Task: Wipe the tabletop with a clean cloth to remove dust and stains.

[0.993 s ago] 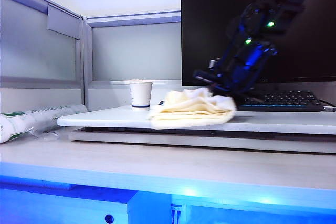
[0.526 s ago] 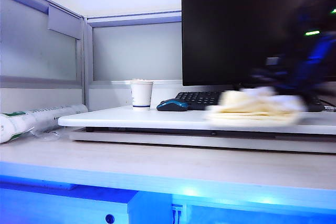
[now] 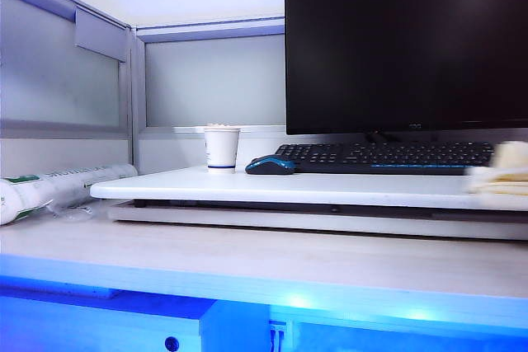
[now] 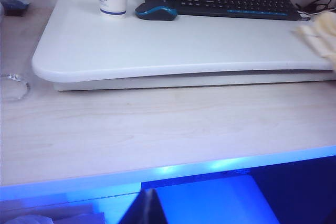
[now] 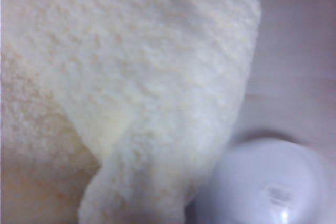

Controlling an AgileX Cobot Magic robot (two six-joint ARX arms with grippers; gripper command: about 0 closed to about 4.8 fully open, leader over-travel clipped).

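The white tabletop (image 3: 330, 190) (image 4: 184, 45) lies raised on the wood-grain desk. The cream cloth (image 3: 503, 175) (image 4: 321, 32) sits bunched at its far right end, cut off by the edge of the exterior view. In the right wrist view the cloth (image 5: 131, 77) fills most of the picture and hides my right gripper's jaws, which are shut on it; the right arm is outside the exterior view. My left gripper (image 4: 149, 208) is shut and empty, its dark tips pressed together low in front of the desk edge, far from the cloth.
A paper cup (image 3: 221, 148), a blue mouse (image 3: 270, 166) and a black keyboard (image 3: 388, 157) stand along the back of the tabletop, under a dark monitor (image 3: 404, 47). A wrapped roll (image 3: 49, 187) lies at the left. A white round object (image 5: 268, 182) shows beside the cloth.
The right arm swept the cloth from the middle of the tabletop to its right end and left the exterior view. The mouse and keyboard came into sight. The left arm kept still.
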